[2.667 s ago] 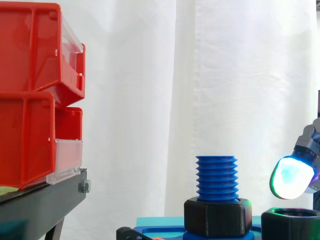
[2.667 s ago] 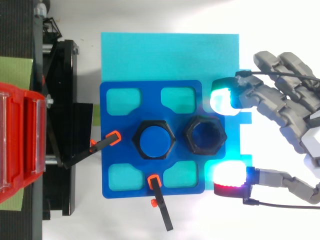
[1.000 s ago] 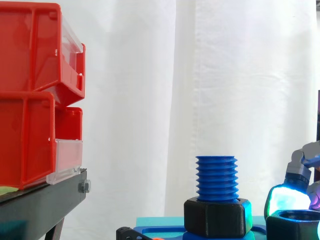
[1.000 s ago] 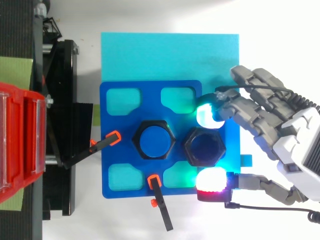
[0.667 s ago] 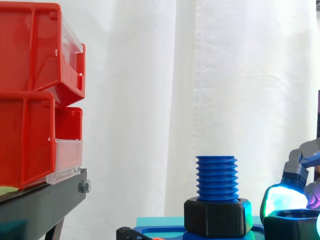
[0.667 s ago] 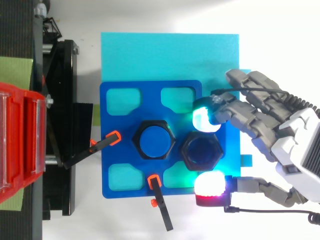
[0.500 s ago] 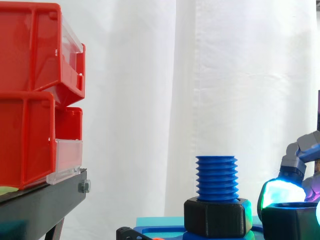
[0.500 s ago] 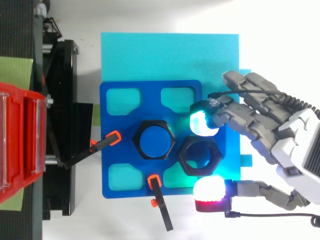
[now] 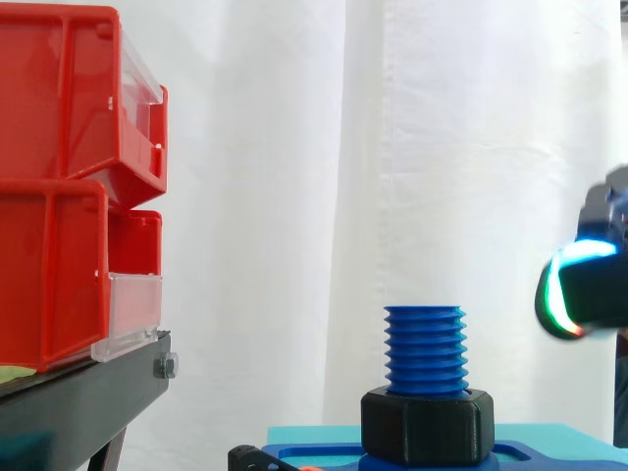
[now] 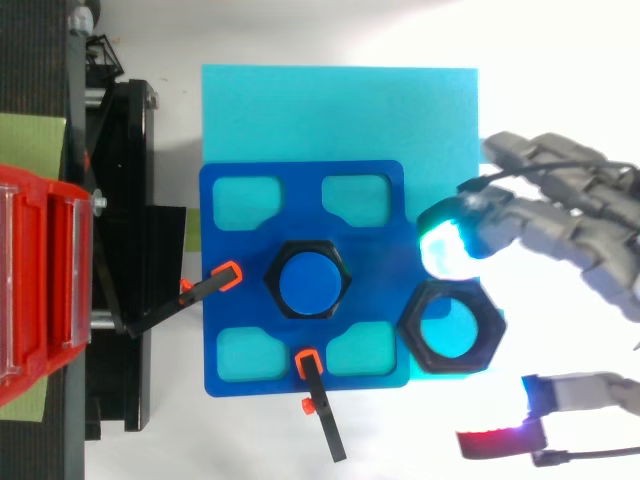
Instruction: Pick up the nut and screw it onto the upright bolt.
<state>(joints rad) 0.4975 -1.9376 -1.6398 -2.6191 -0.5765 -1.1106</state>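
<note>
Before the white curtain (image 9: pixel 471 147), your bolt (image 9: pixel 424 351) stands upright on the blue plate (image 10: pixel 375 280), and your hand (image 10: pixel 560 225) holds the nut (image 10: pixel 452 327) between a cyan-lit finger pad and the red-lit thumb, up off the plate, right of the bolt, about level with its top.

Lab/wkshop: red parts bins (image 9: pixel 59 196), white curtain (image 9: pixel 442 147), clamped blue jig (image 10: pixel 300 200).
</note>
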